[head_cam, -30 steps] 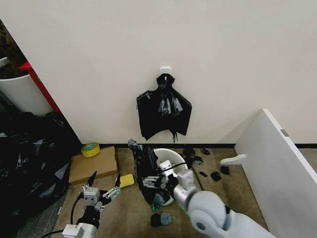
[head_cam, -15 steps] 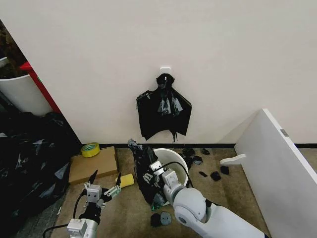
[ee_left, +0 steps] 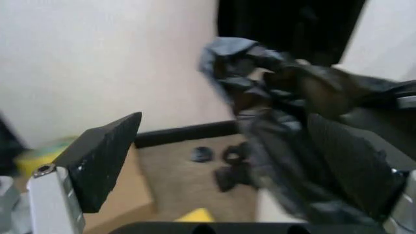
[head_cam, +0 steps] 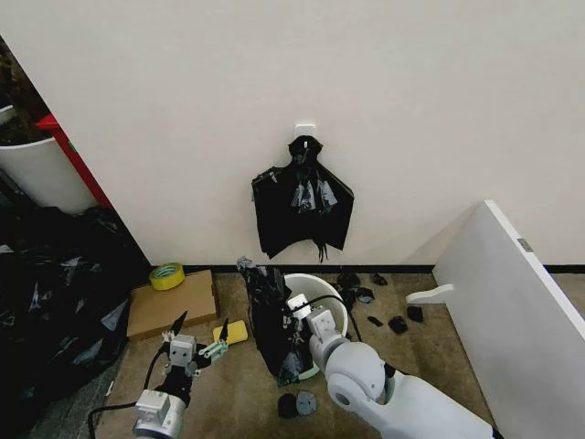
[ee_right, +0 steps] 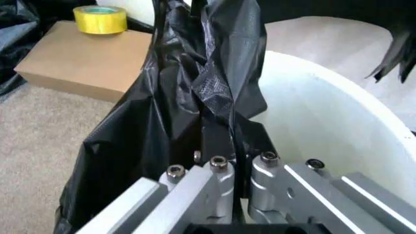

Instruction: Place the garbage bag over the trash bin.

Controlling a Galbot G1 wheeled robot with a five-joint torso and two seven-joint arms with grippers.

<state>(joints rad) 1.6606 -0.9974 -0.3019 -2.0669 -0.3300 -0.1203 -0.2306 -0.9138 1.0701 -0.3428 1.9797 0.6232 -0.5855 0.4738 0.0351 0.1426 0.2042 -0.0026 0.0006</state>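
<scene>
- The right gripper (head_cam: 294, 322) is clamping the bag (head_cam: 271, 315) at the bin's (head_cam: 322, 284) left rim.
- The bag is hanging upright outside the bin's left wall.
- The left gripper (head_cam: 194, 333), jaws apart, is moving left of the bag.

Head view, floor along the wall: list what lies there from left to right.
Heap of black plastic sheeting → cardboard box with the yellow tape roll → garbage bag → trash bin → small black scraps → white board.
</scene>
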